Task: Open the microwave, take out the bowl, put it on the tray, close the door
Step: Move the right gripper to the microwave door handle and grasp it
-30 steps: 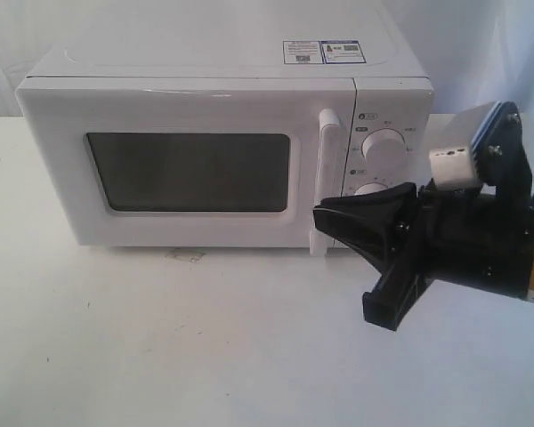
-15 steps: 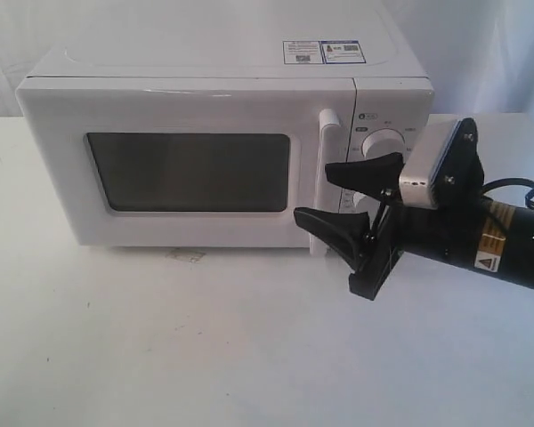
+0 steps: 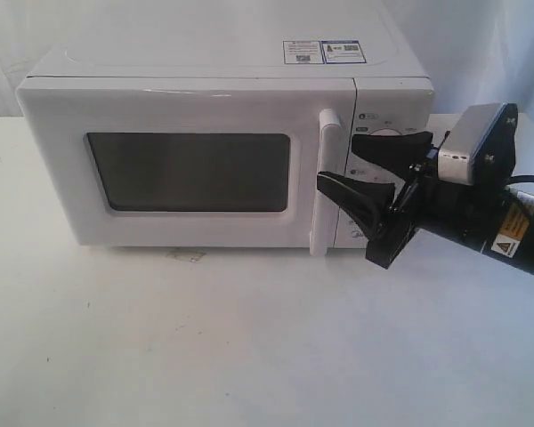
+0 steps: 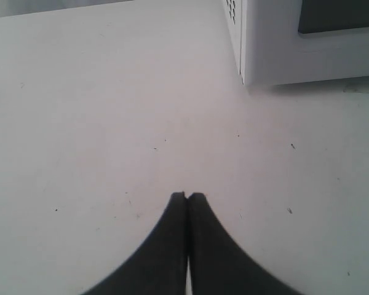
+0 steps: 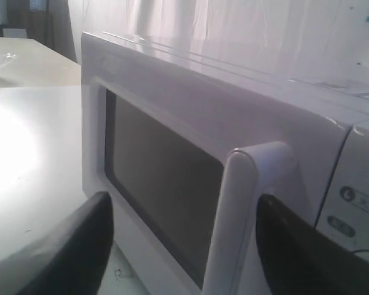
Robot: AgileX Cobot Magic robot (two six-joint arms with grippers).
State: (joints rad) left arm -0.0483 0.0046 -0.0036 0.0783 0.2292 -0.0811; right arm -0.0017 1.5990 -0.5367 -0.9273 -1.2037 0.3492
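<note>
My right hand is spread wide at the handle of the door; my left hand is pinched closed near a corner of the microwave.

Microwave casing: smooth white, painted-metal look, soft sheen along the top front edge.
Door: glossy white plastic. Its window is dark, smooth and faintly reflective.
Bar handle: glossy white plastic.
Two stickers on the microwave's top: printed paper.
Table under the microwave: matt white, smooth, flecked with small dark specks.
Right gripper and left gripper: matt black plastic.
Backdrop behind the microwave: white cloth, in folds.
</note>
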